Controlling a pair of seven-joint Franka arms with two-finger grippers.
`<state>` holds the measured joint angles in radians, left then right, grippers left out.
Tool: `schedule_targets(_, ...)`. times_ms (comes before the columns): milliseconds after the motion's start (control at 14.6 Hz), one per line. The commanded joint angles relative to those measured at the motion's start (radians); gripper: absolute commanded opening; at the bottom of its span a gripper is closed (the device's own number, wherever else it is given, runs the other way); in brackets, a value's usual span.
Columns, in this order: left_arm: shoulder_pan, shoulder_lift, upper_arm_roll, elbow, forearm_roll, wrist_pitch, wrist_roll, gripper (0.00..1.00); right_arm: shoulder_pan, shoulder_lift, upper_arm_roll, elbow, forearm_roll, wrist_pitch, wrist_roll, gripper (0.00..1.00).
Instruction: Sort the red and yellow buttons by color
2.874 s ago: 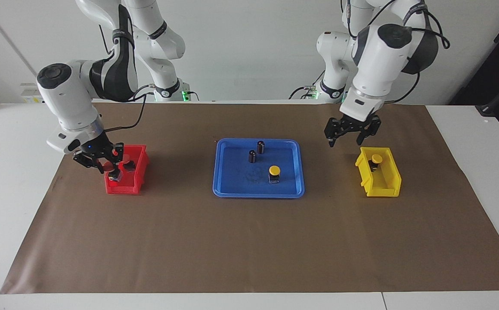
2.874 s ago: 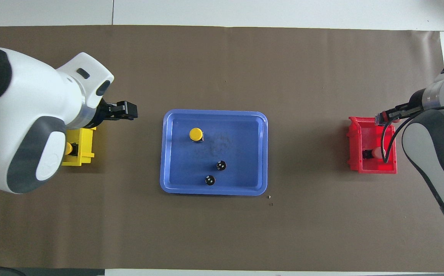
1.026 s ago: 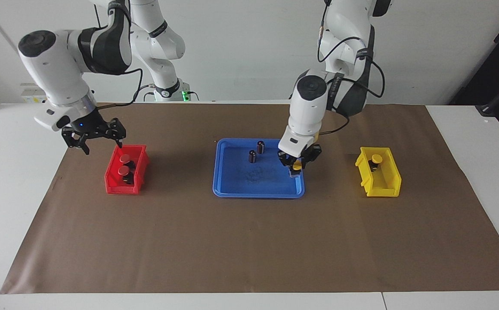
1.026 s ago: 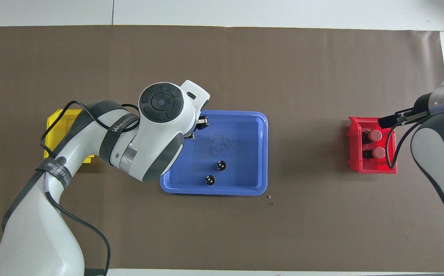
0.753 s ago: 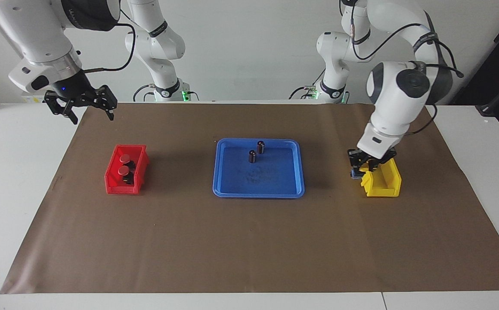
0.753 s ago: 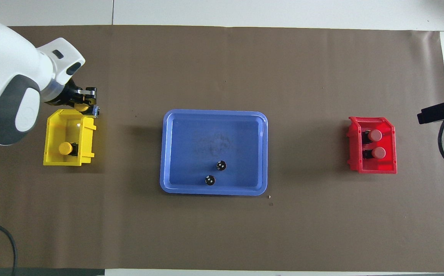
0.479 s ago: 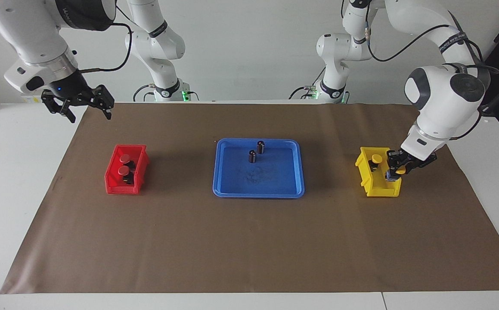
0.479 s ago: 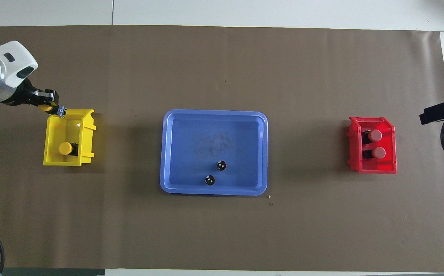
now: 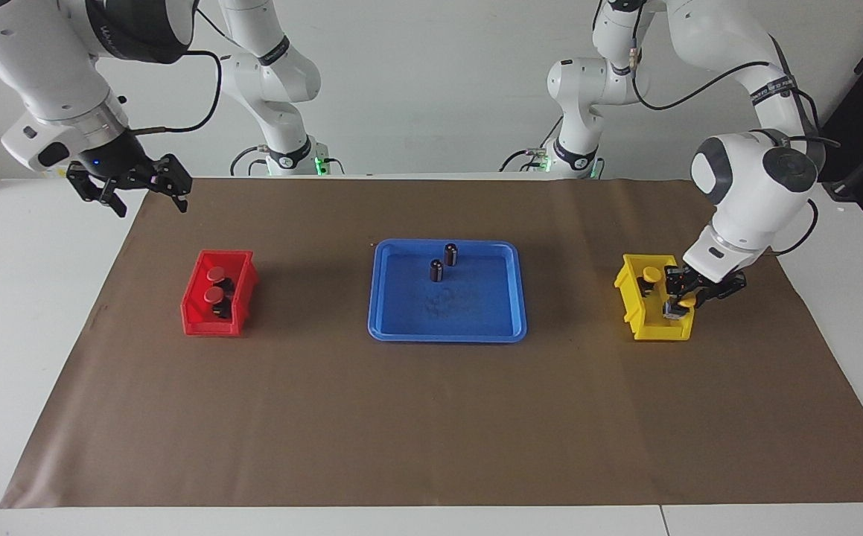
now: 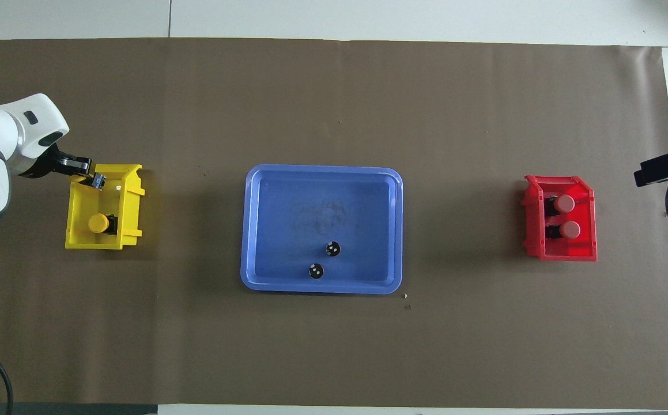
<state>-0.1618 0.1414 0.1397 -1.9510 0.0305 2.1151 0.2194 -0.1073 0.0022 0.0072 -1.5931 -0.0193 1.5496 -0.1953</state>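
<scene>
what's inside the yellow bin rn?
The yellow bin holds one yellow button. The left gripper, shut on a second yellow button, is low over it; the floor beneath is hidden.

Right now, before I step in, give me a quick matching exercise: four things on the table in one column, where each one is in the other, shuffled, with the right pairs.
Things:
1. two red buttons
2. two dark capless cylinders
3. held yellow button
4. right gripper

Places:
A. in the blue tray
B. in the left gripper, over the yellow bin
C. in the red bin
D. open, raised over the right arm's end of the table

Pairs: 1-C, 2-A, 3-B, 4-D
</scene>
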Motion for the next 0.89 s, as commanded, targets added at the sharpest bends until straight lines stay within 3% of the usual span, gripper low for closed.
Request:
schedule_targets(0,0.012,-0.052,-0.012,-0.08,0.009,0.04,-0.003,0.01,0.005,-0.007,-0.006,-0.004,0.001,0.006,0.014,1.0)
schedule_targets(479,-0.001,-0.013,-0.014,-0.178,0.009,0.235,-0.063,0.03,0.018,-0.004,-0.006,0.004,-0.024,0.001,0.071,1.0)
schedule_targets(616,0.001,-0.011,-0.014,-0.171,0.009,0.232,-0.061,0.42,0.014,-0.004,-0.004,0.002,-0.024,0.001,0.086,1.0)
schedule_targets(684,-0.001,-0.009,-0.014,-0.17,0.006,0.232,-0.064,0.55,0.015,-0.004,-0.006,0.004,-0.024,-0.003,0.086,1.0)
schedule_targets(821,-0.004,-0.012,-0.015,-0.167,0.003,0.223,-0.081,0.61,0.017,-0.005,-0.006,0.004,-0.024,-0.003,0.088,1.0)
